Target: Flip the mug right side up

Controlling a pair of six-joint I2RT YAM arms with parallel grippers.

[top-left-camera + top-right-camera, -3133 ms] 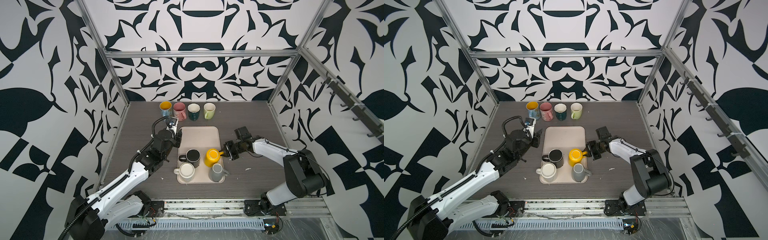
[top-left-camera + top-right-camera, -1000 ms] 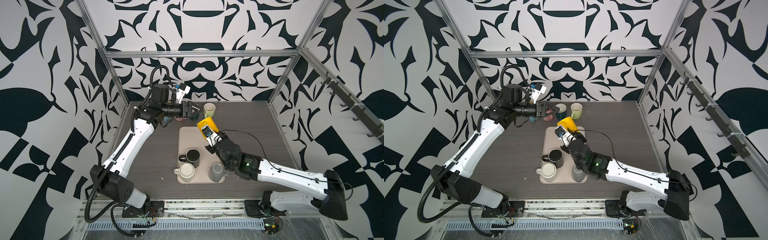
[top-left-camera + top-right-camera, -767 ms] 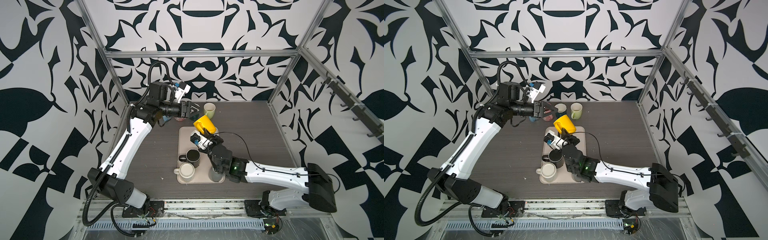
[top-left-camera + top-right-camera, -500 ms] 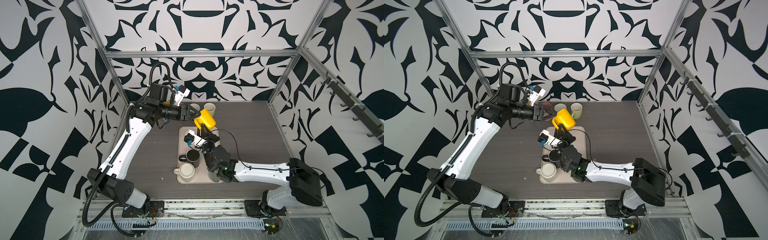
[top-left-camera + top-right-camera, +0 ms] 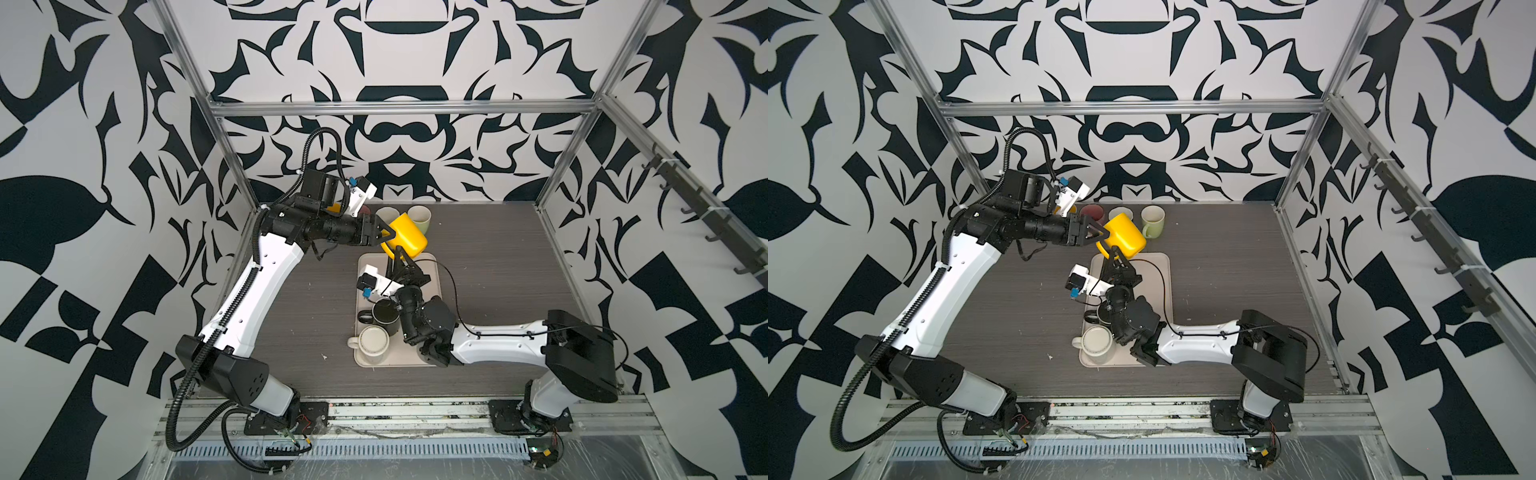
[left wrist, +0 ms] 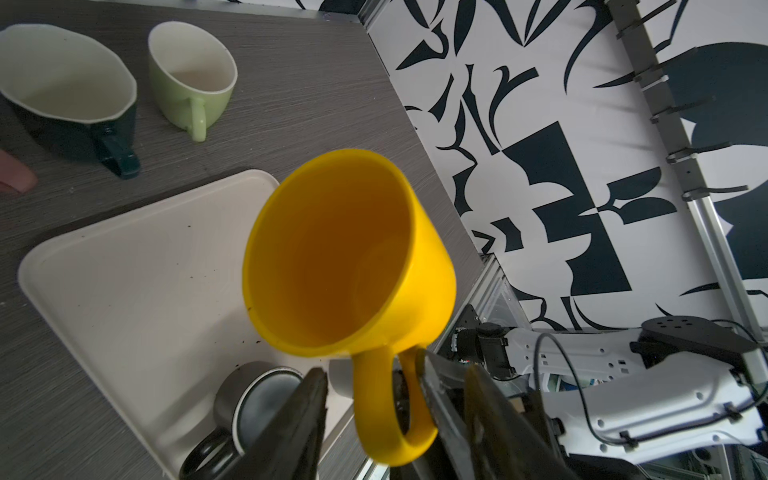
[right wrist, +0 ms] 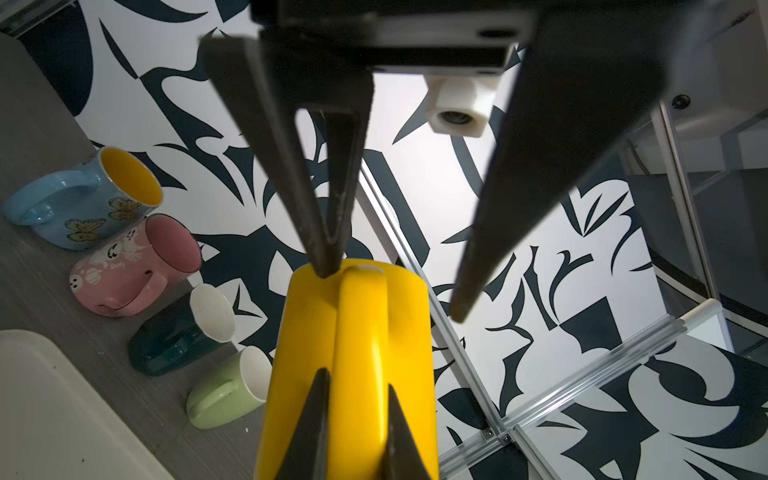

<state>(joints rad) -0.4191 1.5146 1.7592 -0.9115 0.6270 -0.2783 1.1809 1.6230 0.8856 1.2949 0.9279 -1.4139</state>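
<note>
Currently: the yellow mug (image 5: pixel 409 239) is off the table (image 5: pixel 490 266), held in the air above the far end of the tray (image 5: pixel 432 266). It lies on its side, mouth facing the left gripper (image 5: pixel 386 230), handle pointing toward the near side. The right gripper (image 7: pixel 353 384) reaches in from the near side, its 2 fingers clamped narrowly on the handle. The left gripper's jaws stand apart and grip nothing. In the right wrist view 1 of its fingertips (image 7: pixel 326 245) touches the rim just beside the handle's root, and the other hangs clear of the mug's side. A black mug (image 5: pixel 384 316) and a white mug (image 5: pixel 373 343) sit on the tray's near half. A row of 4 mugs (image 7: pixel 174 340) lines the table's far edge.
</note>
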